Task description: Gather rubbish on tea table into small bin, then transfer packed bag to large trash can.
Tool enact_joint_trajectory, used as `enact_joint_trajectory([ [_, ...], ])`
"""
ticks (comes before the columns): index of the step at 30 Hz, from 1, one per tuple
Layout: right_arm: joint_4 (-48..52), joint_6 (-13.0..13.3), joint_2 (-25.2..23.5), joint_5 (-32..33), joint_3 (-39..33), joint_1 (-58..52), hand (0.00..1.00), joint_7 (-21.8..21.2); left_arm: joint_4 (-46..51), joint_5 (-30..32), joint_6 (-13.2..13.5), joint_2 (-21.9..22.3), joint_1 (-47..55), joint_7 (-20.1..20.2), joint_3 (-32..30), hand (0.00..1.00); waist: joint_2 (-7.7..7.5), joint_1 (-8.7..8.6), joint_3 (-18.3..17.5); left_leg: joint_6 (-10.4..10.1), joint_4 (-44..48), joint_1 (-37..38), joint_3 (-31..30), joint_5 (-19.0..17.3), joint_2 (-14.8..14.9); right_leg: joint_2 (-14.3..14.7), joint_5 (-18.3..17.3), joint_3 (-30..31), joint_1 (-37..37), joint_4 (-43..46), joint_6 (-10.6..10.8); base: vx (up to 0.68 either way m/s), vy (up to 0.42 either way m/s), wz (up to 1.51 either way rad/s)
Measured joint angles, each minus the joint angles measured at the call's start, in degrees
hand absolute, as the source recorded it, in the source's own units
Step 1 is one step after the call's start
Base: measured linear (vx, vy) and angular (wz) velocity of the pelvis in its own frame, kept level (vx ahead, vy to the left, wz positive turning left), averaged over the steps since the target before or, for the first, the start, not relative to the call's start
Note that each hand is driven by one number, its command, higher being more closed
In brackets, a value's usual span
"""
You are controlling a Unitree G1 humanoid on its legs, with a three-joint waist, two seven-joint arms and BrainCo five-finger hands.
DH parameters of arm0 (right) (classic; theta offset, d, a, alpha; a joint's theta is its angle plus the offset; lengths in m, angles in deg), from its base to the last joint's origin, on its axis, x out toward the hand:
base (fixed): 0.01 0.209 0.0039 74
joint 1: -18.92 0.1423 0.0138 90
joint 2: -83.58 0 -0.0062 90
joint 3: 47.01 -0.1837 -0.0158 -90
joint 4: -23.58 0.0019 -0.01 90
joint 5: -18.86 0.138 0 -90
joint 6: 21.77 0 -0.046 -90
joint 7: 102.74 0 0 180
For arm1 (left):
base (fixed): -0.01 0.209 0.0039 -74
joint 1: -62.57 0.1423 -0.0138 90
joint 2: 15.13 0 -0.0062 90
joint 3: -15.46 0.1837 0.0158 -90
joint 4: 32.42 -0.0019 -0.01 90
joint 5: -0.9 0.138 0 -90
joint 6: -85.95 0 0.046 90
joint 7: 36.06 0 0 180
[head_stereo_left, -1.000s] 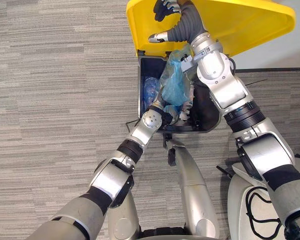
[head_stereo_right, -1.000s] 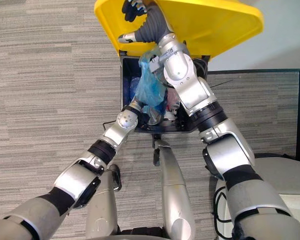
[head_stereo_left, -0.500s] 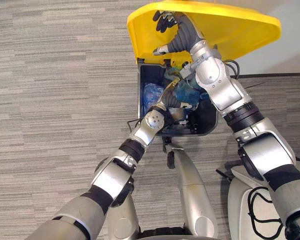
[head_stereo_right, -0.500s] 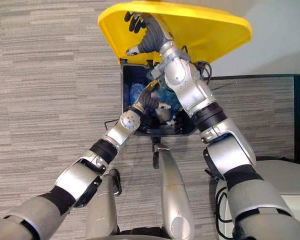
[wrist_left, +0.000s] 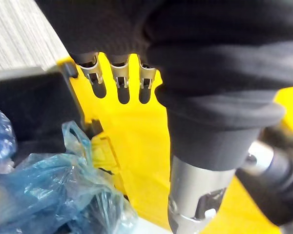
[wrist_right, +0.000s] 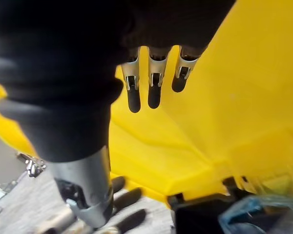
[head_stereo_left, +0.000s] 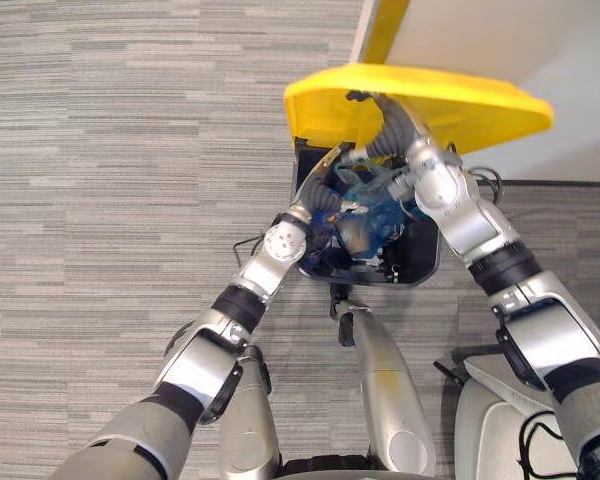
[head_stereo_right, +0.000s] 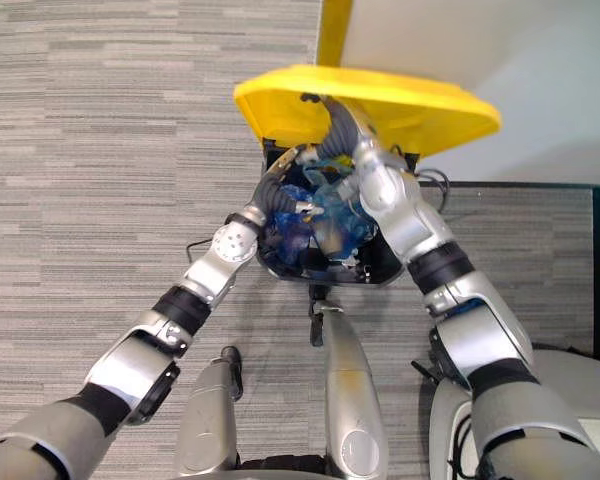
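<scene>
1. Blue rubbish bag (head_stereo_left: 375, 215) is now down inside the large trash can (head_stereo_left: 421, 268), which stands at 12 o'clock on the grey carpet (head_stereo_left: 130, 150). The bag sits crumpled and takes up a good part of the mouth.
2. What changed: a second ago the bag was hanging in the air over the opening, and half a second ago it was sinking in. Now it lies in the can with nothing holding it. The whole view has slid too, but that's the head moving, not the can.
3. The left robot hand (wrist_left: 119, 78) is at about 11 o'clock of the mouth, just above the bag. Its fingers are straight and clear of the plastic, so it's holding nothing. They point at the underside of the lid, and I can't tell if they touch it.
4. Farther out at 12 o'clock, the right robot hand (wrist_right: 154, 87) has flat, straight fingers against the underside of the yellow lid (head_stereo_left: 460, 100). It's propping the lid, not gripping it.
5. The lid looks tipped lower over the mouth than it was a second ago.
6. My read is that the drop-off is basically done. What's left is pulling both hands out and letting the lid fall. The left one should go first, or the lid may land on it or a bag handle may snag a finger.
</scene>
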Motion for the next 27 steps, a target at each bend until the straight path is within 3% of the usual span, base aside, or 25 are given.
enact_joint_trajectory([
  [4,-2.85,0.03,2.78,-1.5,-0.91,-6.71,0.0,-1.33,3.32,-5.22,1.29,-4.71,7.64,2.04,-2.85,0.0,0.08,0.83,-0.5,-0.47,-0.69,1.26,-2.44,0.69,-0.26,-0.39,-0.11,-2.07,2.72,-0.9,-0.05,0.0,-0.042,0.27],
  [8,-3.37,0.07,4.99,-2.16,-6.2,-16.68,0.0,-3.0,6.6,-9.75,2.57,-9.04,20.35,4.39,-10.54,0.0,0.64,0.94,-0.82,-0.39,-2.77,4.96,-4.32,1.31,-0.07,-0.61,-0.58,-3.87,7.9,-3.08,0.44,-0.02,-0.013,0.26],
  [10,-3.79,0.08,5.31,-2.25,-8.97,-21.45,0.0,-3.53,6.37,-10.8,2.72,-10.94,27.61,4.99,-14.37,0.0,1.17,1.31,-3.11,0.27,-4.72,5.37,-4.88,2.16,-0.64,-0.93,-0.66,-4.32,8.25,-3.71,0.57,0.01,-0.022,0.19],
  [16,-6.12,0.19,3.79,-3.37,-13.45,-26.84,0.0,-3.88,-0.73,-8.59,2.71,-9.46,35.81,6.56,-18.04,0.0,3.46,2.48,-5.67,0.09,-8.73,9.5,-5.4,4.06,-0.78,-1.47,-1.2,-5.19,11.46,-4.02,1.34,0.06,-0.008,0.11],
  [22,-8.86,0.17,-2.05,-3.37,-15.7,-29.42,0.0,-3.86,-8.35,-3.24,1.41,-7.15,39.97,7.1,-19.38,0.0,3.07,2.55,-7.95,0.16,-9.9,12.33,-5.13,4.23,-0.74,-1.39,-1.67,-4.98,13.49,-3.82,2.0,0.01,0.001,0.0],
  [27,-9.63,0.16,-7.65,-3.31,-15.78,-33.97,0.0,-3.92,-10.44,-1.64,0.92,-6.16,42.05,8.05,-20.49,0.0,1.24,2.79,-8.76,0.31,-9.67,16.8,-4.2,4.04,-0.71,-0.99,-2.03,-4.09,17.38,-4.12,2.64,-0.02,-0.002,-0.07],
])
